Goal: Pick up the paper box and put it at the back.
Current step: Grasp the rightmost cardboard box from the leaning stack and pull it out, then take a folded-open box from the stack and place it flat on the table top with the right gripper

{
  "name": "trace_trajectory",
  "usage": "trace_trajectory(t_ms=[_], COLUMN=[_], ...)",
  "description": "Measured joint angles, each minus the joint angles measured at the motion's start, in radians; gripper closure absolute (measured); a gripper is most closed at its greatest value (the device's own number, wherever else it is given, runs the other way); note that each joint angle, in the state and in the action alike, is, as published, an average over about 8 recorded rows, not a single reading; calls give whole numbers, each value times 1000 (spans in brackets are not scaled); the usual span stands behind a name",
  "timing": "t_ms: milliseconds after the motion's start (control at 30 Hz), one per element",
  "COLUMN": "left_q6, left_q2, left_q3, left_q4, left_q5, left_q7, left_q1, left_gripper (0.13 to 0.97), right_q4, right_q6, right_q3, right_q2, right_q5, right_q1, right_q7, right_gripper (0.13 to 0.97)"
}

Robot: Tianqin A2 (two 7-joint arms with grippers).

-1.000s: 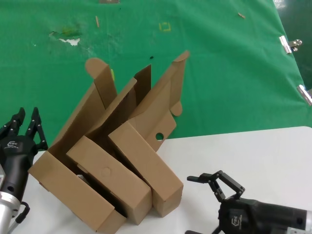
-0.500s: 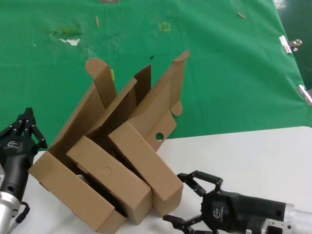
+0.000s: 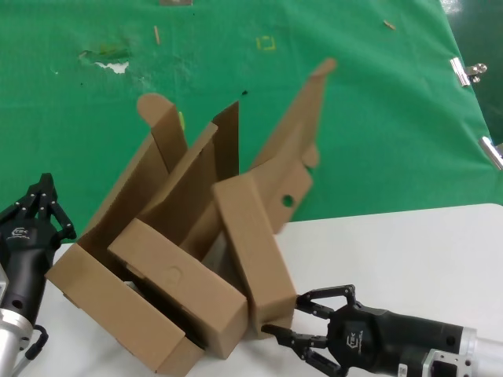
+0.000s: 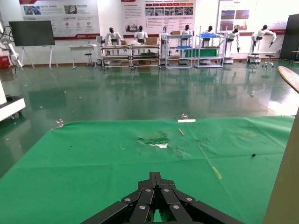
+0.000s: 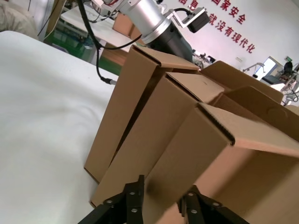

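Observation:
The paper box is the right-hand one of three nested brown boxes. It stands tilted, its lid open over the green cloth, with a round hole in the lid flap. My right gripper is above the white surface at the box's lower near corner. In the right wrist view its fingers sit either side of the box wall and are closing on it. My left gripper is shut and empty, left of the boxes and pointing at the cloth.
Two other open cardboard boxes lean against the paper box on its left. They also show in the right wrist view. Metal clips hold the cloth's right edge. The white surface runs to the right.
My right gripper moved in on the paper box's corner and its jaws narrowed onto it. The box turned and its lid swung up and right. My left gripper closed earlier and stays put.

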Motion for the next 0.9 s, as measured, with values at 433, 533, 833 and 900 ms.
trace_trajectory(t_ms=[433, 533, 833, 900], left_q6=[0, 0, 0, 0], left_q2=[0, 0, 0, 0], left_q3=[0, 0, 0, 0], left_q4=[0, 0, 0, 0], left_q5=[0, 0, 0, 0], left_q7=[0, 0, 0, 0], left_q1=[0, 0, 0, 0], left_gripper=[957, 957, 957, 957], right_q4=[14, 14, 6, -8], right_q6=[15, 32, 113, 127], right_q3=[35, 59, 97, 77], right_q2=[14, 29, 153, 191], right_q5=[23, 27, -43, -89], right_q1=[-8, -2, 103, 153], right_q7=[23, 42, 174, 216], right_gripper=[906, 937, 949, 954])
